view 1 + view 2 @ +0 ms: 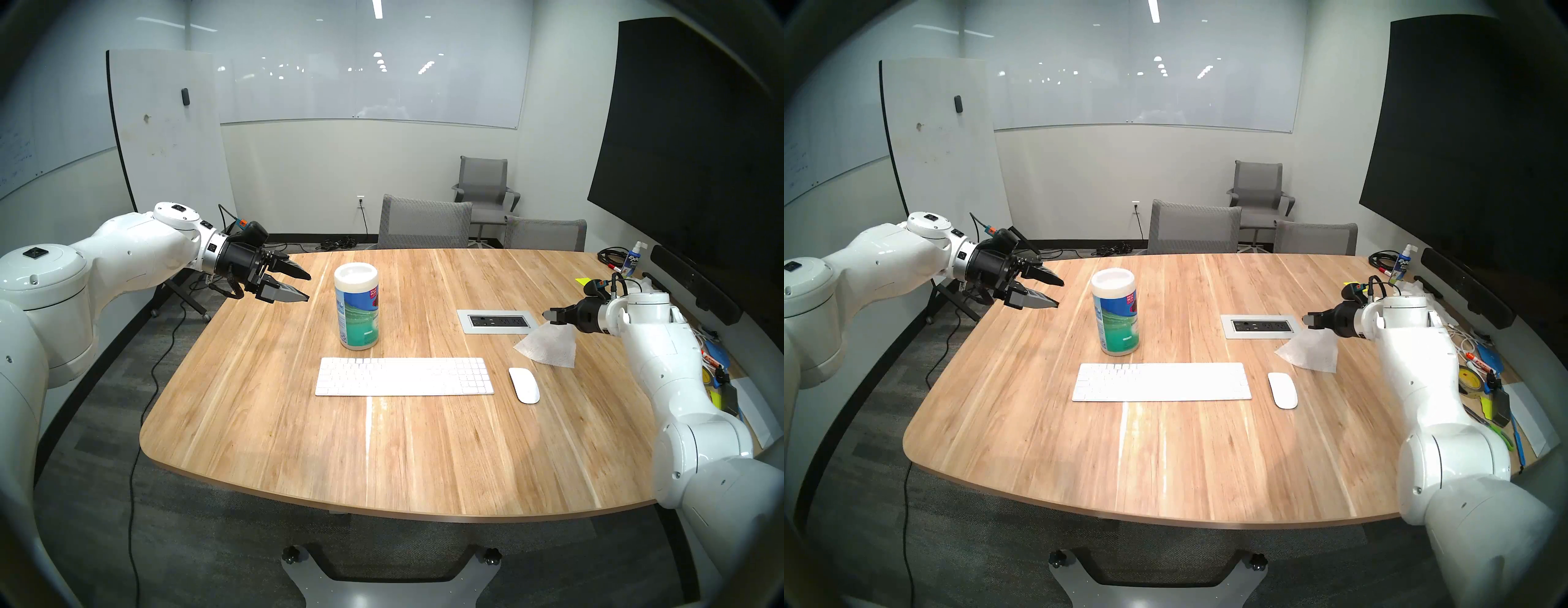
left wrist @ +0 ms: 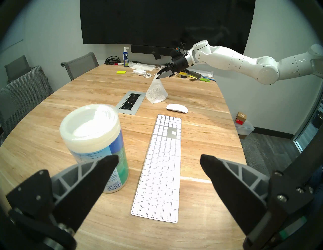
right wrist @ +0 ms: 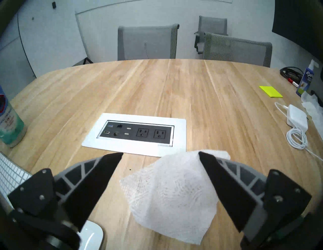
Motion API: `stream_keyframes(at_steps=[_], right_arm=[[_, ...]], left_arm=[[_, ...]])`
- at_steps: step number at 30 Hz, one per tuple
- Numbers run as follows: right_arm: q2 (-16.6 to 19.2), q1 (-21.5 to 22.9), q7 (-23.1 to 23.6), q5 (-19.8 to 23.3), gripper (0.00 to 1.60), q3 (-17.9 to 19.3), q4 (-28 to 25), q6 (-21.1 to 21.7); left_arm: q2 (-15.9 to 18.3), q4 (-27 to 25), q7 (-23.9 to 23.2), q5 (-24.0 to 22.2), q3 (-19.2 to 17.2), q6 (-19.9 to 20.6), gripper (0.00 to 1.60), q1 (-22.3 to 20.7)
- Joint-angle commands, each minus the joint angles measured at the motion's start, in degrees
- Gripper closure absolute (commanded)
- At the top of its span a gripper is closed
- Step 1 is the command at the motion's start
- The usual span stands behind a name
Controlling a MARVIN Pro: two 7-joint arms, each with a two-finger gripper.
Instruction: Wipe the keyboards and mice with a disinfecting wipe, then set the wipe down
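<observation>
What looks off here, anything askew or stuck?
The wipe looks odd: the right gripper is open, yet the wipe clings to one of its fingers, tented up with its lower edge seemingly on the table instead of lying flat. The keyboard and mouse sit straight; nothing spilled.

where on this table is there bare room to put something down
Bare wood lies between the keyboard and the table's near edge, and behind the wipes canister toward the chairs. The right edge is cluttered with cables and tools.
</observation>
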Motion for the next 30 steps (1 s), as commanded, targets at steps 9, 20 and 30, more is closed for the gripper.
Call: stream_keyframes(at_steps=[9, 20, 30], right_arm=[[1.3, -0.5, -0.4, 0.6, 0.0, 2.6, -5.7, 1.8], [1.9, -1.9, -0.3, -0.6, 0.0, 2.0, -8.4, 1.1], [2.8, -4.1, 1.4, -1.2, 1.6, 2.0, -10.6, 1.4]], left_arm=[[0.0, 0.1, 0.1, -0.5, -0.4, 0.1, 0.0, -1.4], [0.0, 0.1, 0.1, -0.5, -0.3, 0.1, 0.0, -1.4], [0.0, 0.1, 0.1, -0.6, -0.2, 0.1, 0.0, -1.4]])
